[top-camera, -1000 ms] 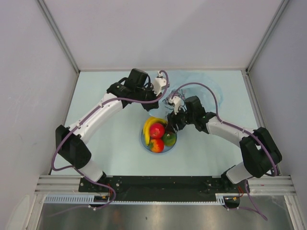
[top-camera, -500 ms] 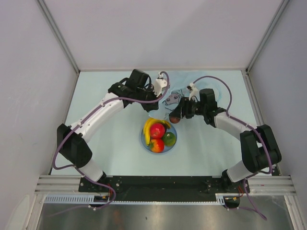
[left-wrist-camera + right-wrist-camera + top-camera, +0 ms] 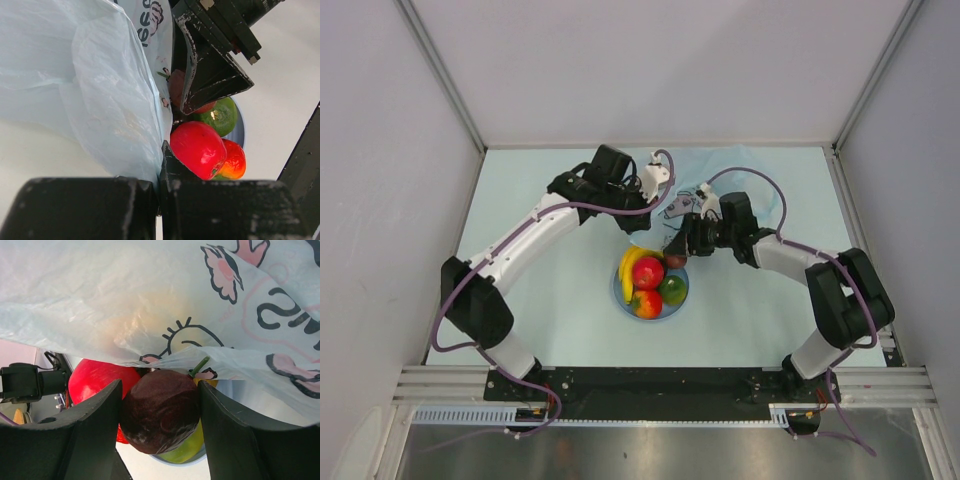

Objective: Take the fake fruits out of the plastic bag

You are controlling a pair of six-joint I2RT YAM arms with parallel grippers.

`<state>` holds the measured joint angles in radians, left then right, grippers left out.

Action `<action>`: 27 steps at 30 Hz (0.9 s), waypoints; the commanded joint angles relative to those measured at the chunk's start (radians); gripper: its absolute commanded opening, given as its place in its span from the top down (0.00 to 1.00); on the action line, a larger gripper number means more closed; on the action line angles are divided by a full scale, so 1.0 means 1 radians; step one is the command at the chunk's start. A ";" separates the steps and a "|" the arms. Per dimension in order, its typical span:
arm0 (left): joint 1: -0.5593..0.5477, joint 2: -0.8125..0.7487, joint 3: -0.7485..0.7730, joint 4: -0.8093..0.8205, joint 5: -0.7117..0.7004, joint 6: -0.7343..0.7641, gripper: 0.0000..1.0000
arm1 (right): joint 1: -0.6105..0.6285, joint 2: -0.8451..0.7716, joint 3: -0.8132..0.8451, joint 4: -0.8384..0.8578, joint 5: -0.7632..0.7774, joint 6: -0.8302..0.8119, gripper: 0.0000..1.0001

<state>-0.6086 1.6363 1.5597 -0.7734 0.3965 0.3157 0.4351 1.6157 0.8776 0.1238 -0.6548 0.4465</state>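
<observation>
Over the far rim of the blue plate (image 3: pixel 672 312), the right tool (image 3: pixel 680 246) is clamped on the small maroon fruit (image 3: pixel 160 412). Its fingers (image 3: pixel 95 430) squeeze both flanks, just beneath the printed lip of the plastic bag (image 3: pixel 100 90). Across from it, the left tool (image 3: pixel 159 192) is pinched together on a fold of the film, holding the mouth up, I'd judge, so fruit can come out freely. On the plate sit the banana (image 3: pixel 630 267), red apple (image 3: pixel 648 271), green fruit (image 3: pixel 671 290) and red-orange fruit (image 3: pixel 647 304), packed together and touching. The gap at the rim beside the apple looks like the landing spot. The bag itself sprawls over the surface (image 3: pixel 560 310) behind the plate.
</observation>
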 commanded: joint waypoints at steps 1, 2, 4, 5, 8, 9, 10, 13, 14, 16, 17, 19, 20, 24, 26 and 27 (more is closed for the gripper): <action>-0.002 -0.001 0.034 0.006 0.002 0.019 1.00 | 0.014 0.018 0.017 0.008 -0.002 0.018 0.47; -0.002 0.000 0.034 0.005 0.002 0.020 1.00 | 0.016 0.023 0.018 0.008 -0.002 0.021 0.46; -0.003 0.003 0.034 0.005 0.001 0.023 1.00 | 0.016 0.032 0.018 0.013 -0.012 0.026 0.43; -0.002 0.005 0.036 0.006 0.001 0.022 1.00 | 0.016 0.033 0.017 0.014 -0.014 0.024 0.43; -0.002 0.008 0.036 0.005 -0.001 0.023 1.00 | 0.016 0.038 0.015 0.011 -0.022 0.031 0.38; -0.002 0.008 0.034 0.005 -0.001 0.023 1.00 | 0.016 0.038 0.017 0.008 -0.023 0.032 0.36; -0.003 0.010 0.034 0.006 -0.002 0.025 1.00 | 0.017 0.038 0.015 0.002 -0.022 0.034 0.35; -0.002 0.011 0.034 0.008 0.002 0.023 1.00 | 0.013 0.035 0.017 -0.007 -0.019 0.043 0.24; -0.003 0.014 0.034 0.010 0.005 0.022 1.00 | 0.008 0.033 0.015 -0.007 -0.019 0.049 0.20; -0.003 0.017 0.036 0.008 0.011 0.020 1.00 | -0.001 0.035 0.015 -0.009 -0.028 0.070 0.14; -0.002 0.019 0.037 0.010 0.011 0.020 1.00 | -0.013 0.036 0.017 -0.009 -0.031 0.077 0.11; -0.003 0.020 0.039 0.010 0.015 0.019 1.00 | -0.019 0.038 0.015 -0.015 -0.034 0.083 0.11; -0.002 0.020 0.040 0.010 0.015 0.020 1.00 | -0.024 0.035 0.017 -0.018 -0.034 0.084 0.11; -0.003 0.022 0.042 0.011 0.013 0.019 1.00 | -0.022 0.029 0.012 -0.026 -0.022 0.083 0.12; -0.003 0.022 0.042 0.011 0.012 0.020 1.00 | -0.013 0.030 0.012 -0.026 -0.016 0.080 0.21; -0.003 0.023 0.042 0.011 0.013 0.019 1.00 | -0.009 0.030 0.011 -0.018 -0.019 0.078 0.25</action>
<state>-0.6086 1.6562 1.5597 -0.7731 0.3958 0.3164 0.4110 1.6493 0.8776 0.0982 -0.6666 0.5167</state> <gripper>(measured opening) 0.005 0.810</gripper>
